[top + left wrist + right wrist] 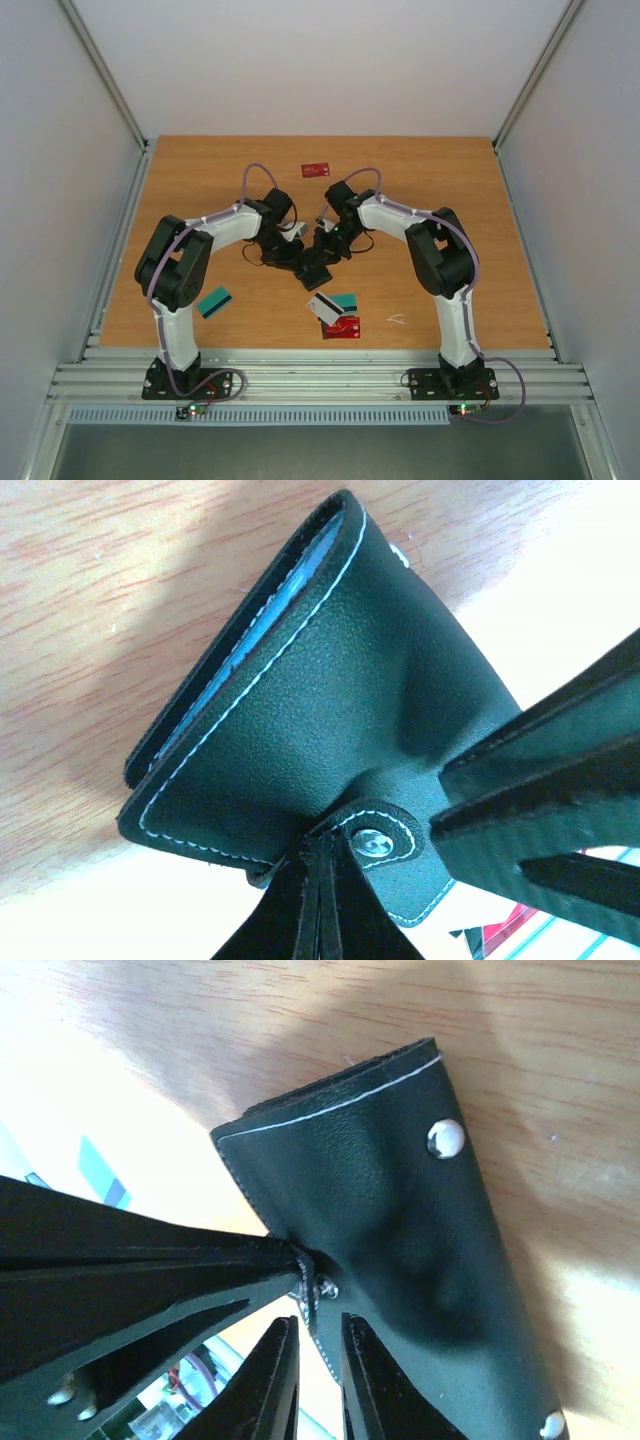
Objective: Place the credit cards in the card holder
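The card holder (312, 264), black leather with white stitching, hangs a little above the table's middle between both grippers. My left gripper (322, 880) is shut on its edge beside the clasp tab (385, 842); the pale blue inside (262, 620) shows at the far fold. My right gripper (322, 1355) has its jaws a narrow gap apart, closing on the holder's stitched edge (320, 1305). The credit cards lie flat on the table: a red one (316, 169) at the back, a teal one (214, 302) front left, and a white/grey (323, 307), a teal (345, 299) and a red one (343, 327) together at the front.
A small white scrap (398, 320) lies right of the front cards. The wooden table (480, 220) is walled by white panels on three sides, with a metal rail (320, 375) at the near edge.
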You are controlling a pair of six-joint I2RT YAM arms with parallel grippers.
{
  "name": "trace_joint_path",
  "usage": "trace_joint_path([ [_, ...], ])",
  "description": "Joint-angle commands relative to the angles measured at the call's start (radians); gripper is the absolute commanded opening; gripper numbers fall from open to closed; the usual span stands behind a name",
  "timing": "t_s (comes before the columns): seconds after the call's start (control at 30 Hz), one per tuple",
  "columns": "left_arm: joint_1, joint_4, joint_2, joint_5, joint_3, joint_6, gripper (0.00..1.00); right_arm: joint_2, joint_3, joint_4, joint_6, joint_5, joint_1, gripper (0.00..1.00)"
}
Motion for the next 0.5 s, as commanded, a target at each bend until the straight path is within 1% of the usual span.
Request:
trace_joint_path([
  [0.0, -0.007, -0.003, 0.054, -0.091, -0.014, 0.022, 0.0, -0.061, 0.006, 0.026, 0.008, -0.048, -0.005, 0.13],
  [0.1, -0.007, -0.003, 0.051, -0.088, -0.011, 0.02, 0.0, -0.066, -0.01, 0.103, 0.053, -0.111, -0.005, 0.07],
  [0.2, -0.007, -0.004, 0.048, -0.085, -0.007, 0.018, 0.0, -0.055, -0.02, 0.143, 0.092, -0.136, -0.005, 0.02],
  [0.47, -0.007, -0.002, 0.045, -0.074, -0.002, 0.012, 0.0, -0.012, -0.051, 0.16, 0.104, -0.135, -0.007, 0.01],
])
